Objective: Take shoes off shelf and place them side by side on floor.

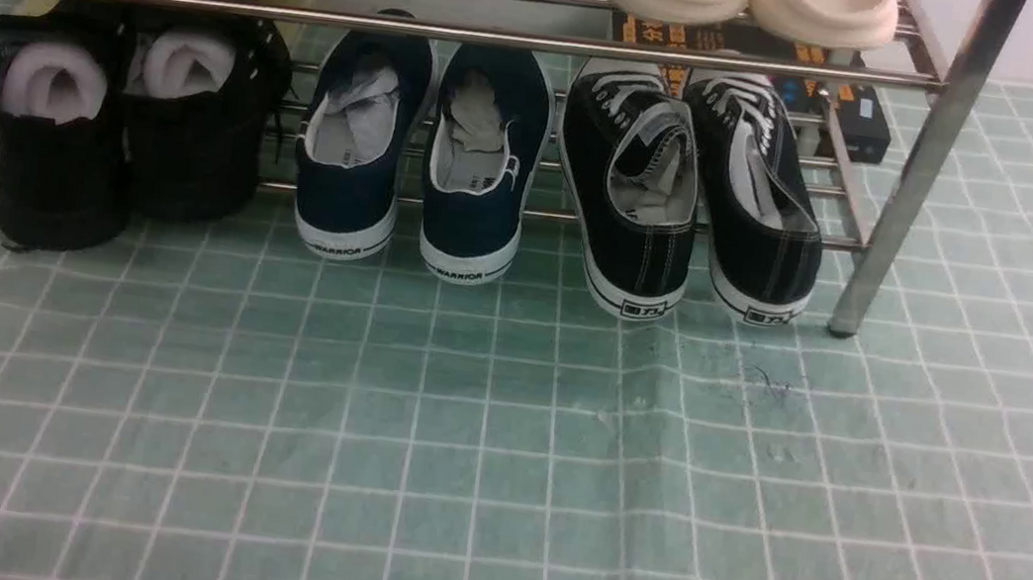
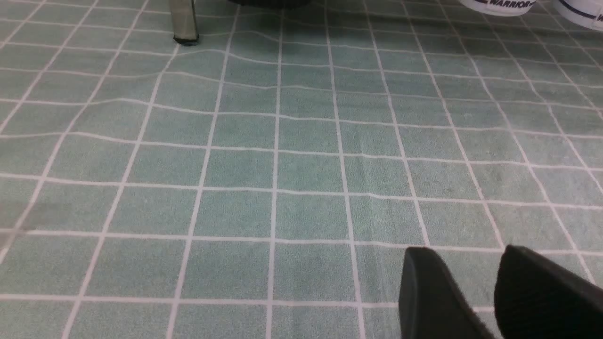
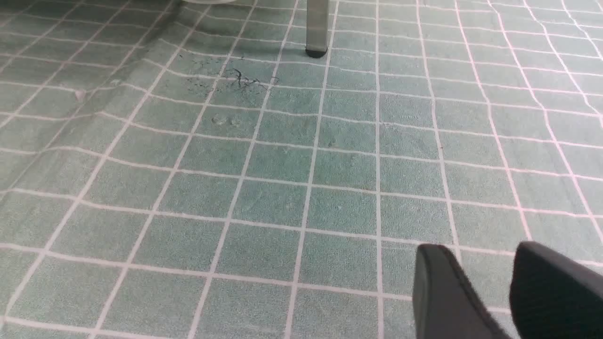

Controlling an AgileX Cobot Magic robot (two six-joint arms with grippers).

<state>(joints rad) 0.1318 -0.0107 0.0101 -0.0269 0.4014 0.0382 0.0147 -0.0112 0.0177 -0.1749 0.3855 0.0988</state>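
- Canvas, black and soft, is forming the uppers of the sneakers (image 1: 643, 237), with white laces, white stitching and striped rubber soles. They are sitting on the lower tier of the shelf (image 1: 922, 164) at its right end, heels facing the robot and seemingly dipping to the floor (image 1: 496, 447).
- Both arms are hanging low over the floor, well apart from the pair. The left gripper (image 2: 464, 259) is showing spread, empty fingers, and so is the right gripper (image 3: 476, 254).
- Chrome tubing is crossing just above the laced toes, so I am judging that a straight upward lift is risking a snag; sliding outward first looks safer.
- The thick upright leg is standing just beside the right sneaker, so a wide approach may be striking it.
- Limp collar canvas may be folding under a pinch and letting a shoe twist or slip.
- Navy slip-ons (image 1: 414, 157) are sitting just beside the left sneaker, and a careless finger could be nudging them.
- Pale green checked covering is wrinkling, which may leave the set-down shoes askew.
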